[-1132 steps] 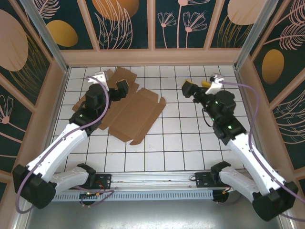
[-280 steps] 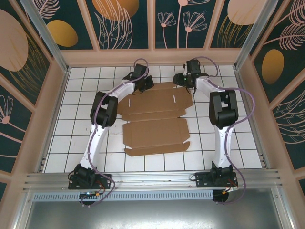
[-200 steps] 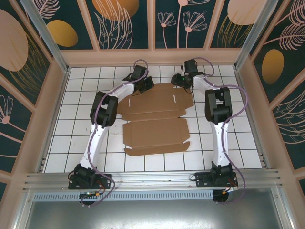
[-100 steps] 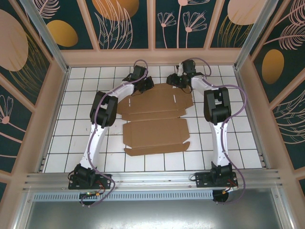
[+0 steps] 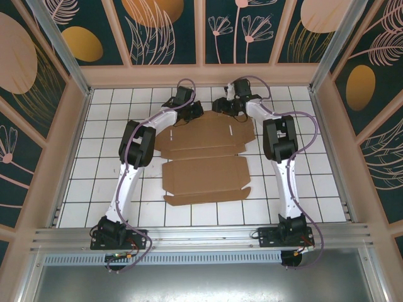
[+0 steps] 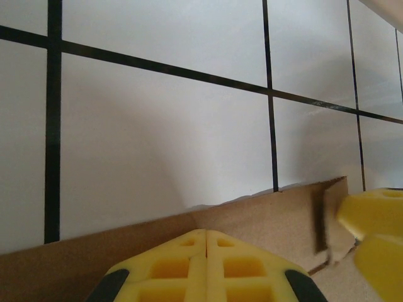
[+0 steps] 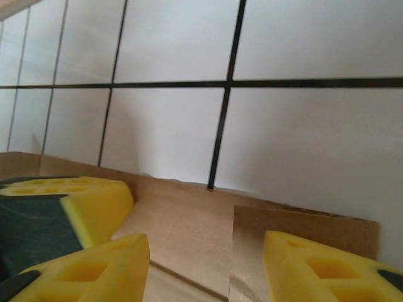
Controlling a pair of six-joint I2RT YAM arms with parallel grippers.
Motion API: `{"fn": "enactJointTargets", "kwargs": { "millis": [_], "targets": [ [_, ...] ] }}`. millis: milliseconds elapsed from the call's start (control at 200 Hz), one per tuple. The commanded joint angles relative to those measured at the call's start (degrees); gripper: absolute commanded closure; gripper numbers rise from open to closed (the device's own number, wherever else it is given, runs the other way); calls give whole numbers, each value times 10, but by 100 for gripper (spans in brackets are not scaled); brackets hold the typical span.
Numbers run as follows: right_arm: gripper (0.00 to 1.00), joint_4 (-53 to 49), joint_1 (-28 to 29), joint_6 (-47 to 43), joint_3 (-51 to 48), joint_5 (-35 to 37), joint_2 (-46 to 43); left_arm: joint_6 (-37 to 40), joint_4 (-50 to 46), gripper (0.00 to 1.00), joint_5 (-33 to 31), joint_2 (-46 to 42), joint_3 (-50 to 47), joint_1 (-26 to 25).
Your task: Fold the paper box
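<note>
The paper box (image 5: pixel 204 176) lies flat and unfolded on the white tiled floor, a brown cardboard sheet with creases and flaps. Both arms reach to its far edge. My left gripper (image 5: pixel 192 108) is shut, and its yellow tips (image 6: pixel 206 234) rest against the far cardboard strip (image 6: pixel 264 214) with nothing between them. My right gripper (image 5: pixel 220 104) is open just to the right of it and straddles the far flap (image 7: pixel 182 220) in the right wrist view, its jaws (image 7: pixel 204 261) half open. The two grippers nearly touch: the left one's fingers (image 7: pixel 94 201) appear beside the right one's.
The wooden back wall (image 5: pixel 201 74) stands a tile or two beyond the grippers. Side walls (image 5: pixel 72 145) close in the floor. A metal rail (image 5: pixel 201 236) runs along the near edge by the arm bases. Bare tiles lie left and right of the sheet.
The right gripper has slid left along the sheet's far edge toward the left gripper. The left arm and the sheet have stayed still over the last second.
</note>
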Motion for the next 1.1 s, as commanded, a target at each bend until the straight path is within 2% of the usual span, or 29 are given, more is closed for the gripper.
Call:
{"fn": "enactJointTargets", "kwargs": {
  "millis": [0, 110, 320, 435, 595, 741, 881, 1091],
  "targets": [
    [48, -41, -1, -15, 14, 14, 6, 10, -44, 100, 9, -8, -14, 1],
    [48, -58, -6, -7, 29, 32, 3, 17, -48, 100, 13, -23, -3, 1],
    [48, -37, -26, 34, 37, -25, -23, 42, -76, 99, -10, -99, 27, 1],
    [47, -3, -25, 47, 2, -56, -70, 41, -79, 91, -15, -142, 16, 1],
    [45, 45, -32, 61, -74, -63, -158, 17, -56, 91, 15, -182, -47, 1],
    [45, 27, -45, 35, -118, -21, -217, -34, 9, 93, 40, -201, -153, 1],
    [44, 45, -56, 31, -214, 40, -281, -62, 55, 94, 59, -208, -225, -6],
    [46, 34, -64, 41, -326, 84, -343, -73, 44, 97, 44, -209, -257, -22]
  ]
}}
